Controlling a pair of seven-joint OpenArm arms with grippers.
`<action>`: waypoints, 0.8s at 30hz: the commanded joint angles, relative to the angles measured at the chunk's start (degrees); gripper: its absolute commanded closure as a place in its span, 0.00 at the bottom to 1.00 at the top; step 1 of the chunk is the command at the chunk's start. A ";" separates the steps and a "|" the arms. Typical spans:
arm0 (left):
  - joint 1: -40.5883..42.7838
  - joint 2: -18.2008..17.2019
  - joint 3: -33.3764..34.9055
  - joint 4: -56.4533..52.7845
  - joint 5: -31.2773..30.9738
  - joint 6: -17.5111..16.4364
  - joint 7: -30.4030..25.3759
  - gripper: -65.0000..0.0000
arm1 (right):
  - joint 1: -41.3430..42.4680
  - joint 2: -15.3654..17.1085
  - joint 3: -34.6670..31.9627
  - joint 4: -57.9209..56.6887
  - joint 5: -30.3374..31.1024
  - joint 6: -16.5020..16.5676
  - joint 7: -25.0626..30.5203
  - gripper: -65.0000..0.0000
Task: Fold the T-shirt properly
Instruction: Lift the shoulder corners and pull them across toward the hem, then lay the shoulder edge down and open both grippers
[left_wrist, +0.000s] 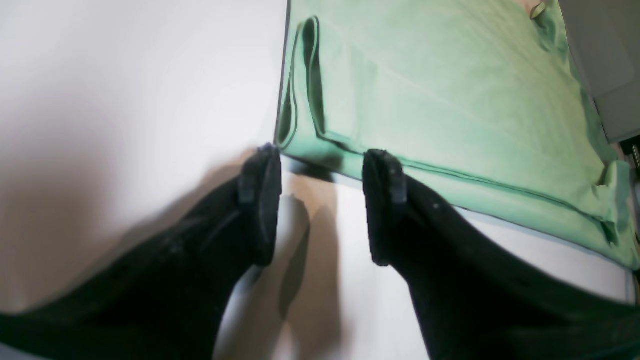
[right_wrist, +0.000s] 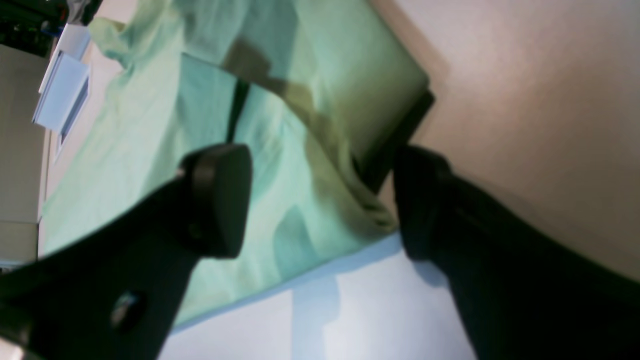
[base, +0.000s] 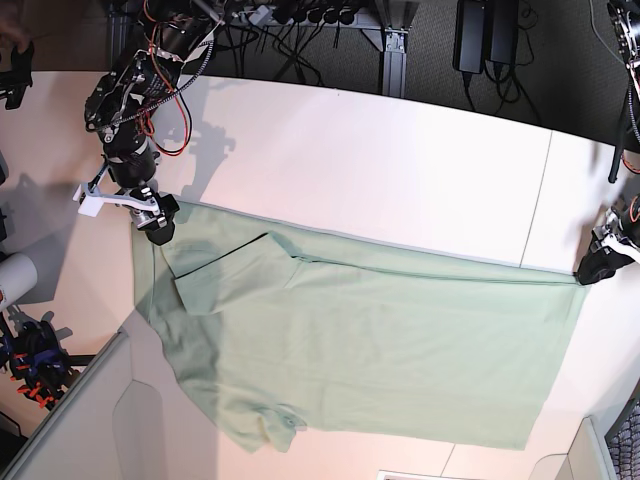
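The left gripper (left_wrist: 320, 205) hung with its jaws apart just off a corner of the T-shirt (base: 380, 340). The right gripper (right_wrist: 320, 200), jaws spread, straddled the opposite corner. The shirt lay flat across the white table (base: 400, 170).

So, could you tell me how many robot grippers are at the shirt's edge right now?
2. The right gripper is at the T-shirt's far corner near the sleeve; the left gripper is at the far hem corner on the opposite side. Both are open.
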 joint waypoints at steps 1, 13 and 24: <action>-1.27 -0.33 -0.13 0.79 0.20 0.28 -0.66 0.53 | 0.22 0.33 0.00 0.02 -0.83 -0.70 -1.77 0.31; -3.19 2.86 0.07 0.37 2.60 0.46 -2.38 0.53 | 0.37 0.28 0.00 0.02 1.05 -0.68 -1.77 0.31; -7.13 2.86 0.07 -6.62 3.19 1.53 -4.04 0.53 | 4.04 -0.37 -1.38 -1.55 -1.07 -0.70 -0.96 0.31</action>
